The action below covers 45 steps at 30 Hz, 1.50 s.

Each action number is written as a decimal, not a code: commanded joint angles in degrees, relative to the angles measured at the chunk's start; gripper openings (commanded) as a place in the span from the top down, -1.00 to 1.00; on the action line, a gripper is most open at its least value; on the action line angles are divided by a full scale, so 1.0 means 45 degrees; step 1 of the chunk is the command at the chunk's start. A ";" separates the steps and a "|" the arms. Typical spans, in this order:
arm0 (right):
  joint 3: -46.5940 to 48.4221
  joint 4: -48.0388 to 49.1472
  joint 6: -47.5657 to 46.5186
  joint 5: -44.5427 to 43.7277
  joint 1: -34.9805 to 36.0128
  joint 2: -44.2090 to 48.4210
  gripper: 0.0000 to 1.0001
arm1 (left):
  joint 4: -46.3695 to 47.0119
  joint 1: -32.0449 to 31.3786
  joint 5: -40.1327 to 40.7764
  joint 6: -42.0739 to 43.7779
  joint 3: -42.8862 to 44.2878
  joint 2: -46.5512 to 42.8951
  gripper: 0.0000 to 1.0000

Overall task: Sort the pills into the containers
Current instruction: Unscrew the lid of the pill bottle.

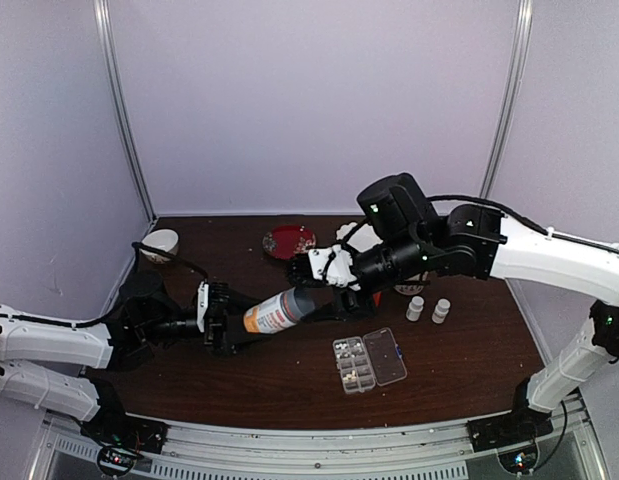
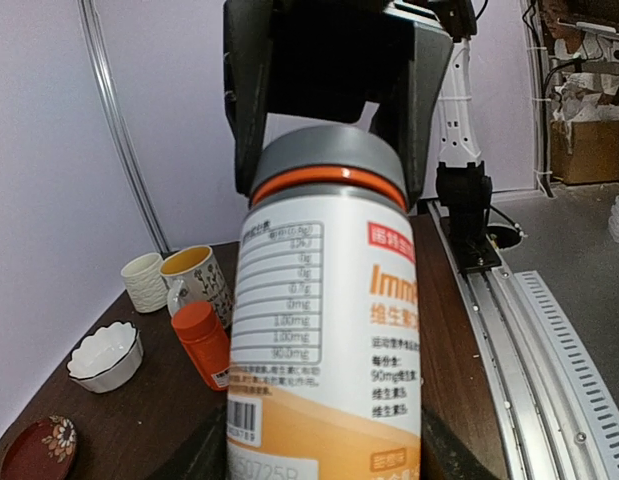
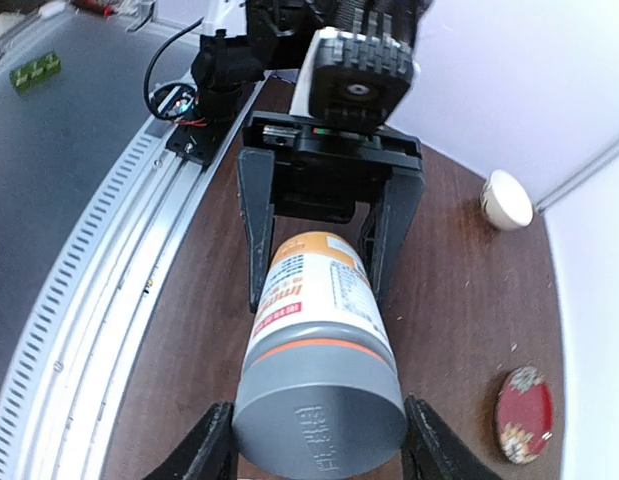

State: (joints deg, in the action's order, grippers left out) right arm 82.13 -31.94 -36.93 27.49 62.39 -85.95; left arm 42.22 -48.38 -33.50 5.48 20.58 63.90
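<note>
Left gripper [image 1: 227,322]: I see it clamped on the bottle [image 1: 277,312] base.
Right gripper [image 3: 319,452]: closed around the grey cap [image 2: 324,155].
Pill box [image 1: 386,356]: open on the desk [image 1: 289,385], apart.

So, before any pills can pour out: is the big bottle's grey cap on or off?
On: the grey cap covers the top of the bottle in both wrist views.

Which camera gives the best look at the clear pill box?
Top external: the pill box lies open, lid flat beside its compartments. Both wrist views miss it; the held bottle fills them.
</note>
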 commanded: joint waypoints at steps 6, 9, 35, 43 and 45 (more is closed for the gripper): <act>-0.1256 0.0612 -0.7448 0.0299 0.0320 0.0608 -0.16 | 0.2193 0.0130 0.0142 -0.0706 0.0196 0.0000 0.57; -0.1846 0.2105 -0.6089 0.0269 0.0227 0.1288 -0.62 | 0.2197 0.0126 0.0299 -0.0559 0.0073 -0.0070 0.57; 0.3653 -0.3580 1.1059 -0.1088 0.0053 -0.0590 -0.80 | 0.0590 0.0129 0.0592 0.0966 0.0627 -0.0566 0.57; 0.3415 -0.2886 1.2744 -0.0554 0.0152 -0.0901 -0.75 | 0.0488 0.0130 0.0617 0.1019 0.0682 -0.0519 0.57; 0.3508 -0.2938 1.2766 -0.0607 0.0218 -0.1055 -0.71 | 0.0478 0.0126 0.0636 0.1039 0.0691 -0.0527 0.57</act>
State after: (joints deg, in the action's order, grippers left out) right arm 97.25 -45.41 16.88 23.33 62.74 -89.80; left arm 41.91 -48.05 -31.00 9.34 21.34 62.02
